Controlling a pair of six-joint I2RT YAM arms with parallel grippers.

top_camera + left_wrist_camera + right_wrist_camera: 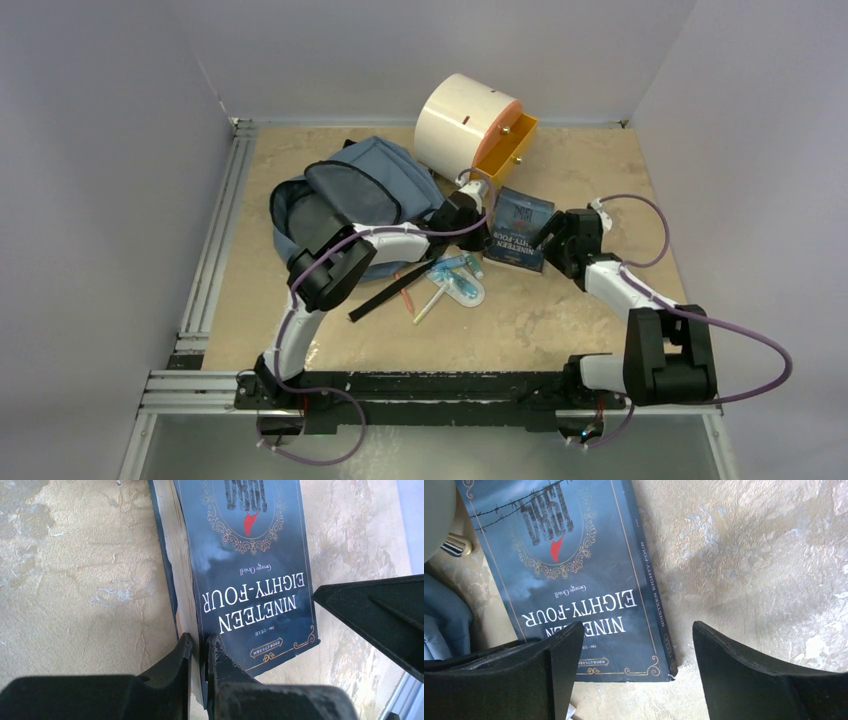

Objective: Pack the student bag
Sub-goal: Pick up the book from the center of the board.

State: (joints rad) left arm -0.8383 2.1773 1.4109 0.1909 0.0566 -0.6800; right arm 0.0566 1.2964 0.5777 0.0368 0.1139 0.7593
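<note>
Left claw (pixel 199 643), arm outstretched, pinches the book (pixel 250 582).

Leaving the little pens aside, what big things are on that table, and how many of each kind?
backpack: 1
book: 1
round cabinet with an orange drawer: 1
Total: 3

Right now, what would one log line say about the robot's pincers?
left pincer: shut on book edge | right pincer: open, at book corner | student bag: book not in yet
</note>
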